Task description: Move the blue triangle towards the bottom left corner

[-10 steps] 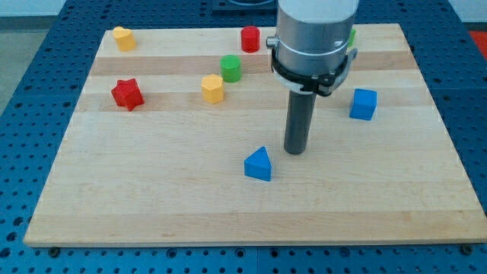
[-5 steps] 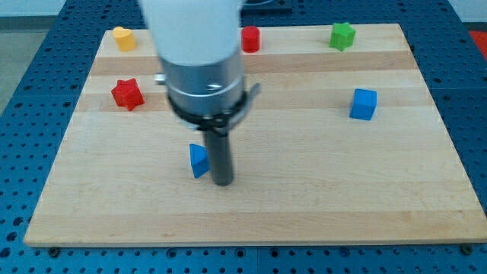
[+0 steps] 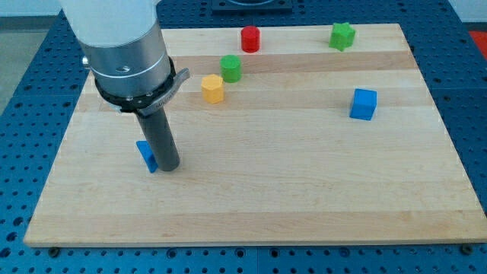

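Note:
The blue triangle (image 3: pixel 145 155) lies on the wooden board (image 3: pixel 304 190) in its left half, a little below mid-height. Only a small blue part of it shows, since my rod covers its right side. My tip (image 3: pixel 167 167) rests on the board right against the triangle's right side. The bottom left corner of the board (image 3: pixel 46 232) lies down and to the left of the triangle.
A blue cube (image 3: pixel 364 104) sits at the right. A yellow block (image 3: pixel 213 88) and a green cylinder (image 3: pixel 231 68) sit at upper centre. A red cylinder (image 3: pixel 250 39) and a green star (image 3: pixel 343 36) sit near the top edge. The arm's body hides the upper left.
My tip has swept from the board's centre to the left, pushing the blue triangle leftward with it. The arm now covers the red star and the yellow block at upper left.

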`<state>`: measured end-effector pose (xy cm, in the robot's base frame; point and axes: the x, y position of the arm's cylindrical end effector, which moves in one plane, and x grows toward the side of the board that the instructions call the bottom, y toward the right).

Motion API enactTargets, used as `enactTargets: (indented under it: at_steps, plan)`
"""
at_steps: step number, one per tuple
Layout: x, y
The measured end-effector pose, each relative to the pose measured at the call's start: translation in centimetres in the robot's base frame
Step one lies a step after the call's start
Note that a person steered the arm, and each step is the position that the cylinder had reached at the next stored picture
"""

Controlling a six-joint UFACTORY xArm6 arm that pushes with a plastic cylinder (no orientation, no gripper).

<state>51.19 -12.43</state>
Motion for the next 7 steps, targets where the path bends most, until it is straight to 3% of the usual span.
enactTargets:
  at_steps: [1, 2, 5, 7]
  plan:
    - [-0.7, 3.6]
    - [-2.5, 3.8]
    - [0.3, -6.5]
    - [-0.9, -7.2]
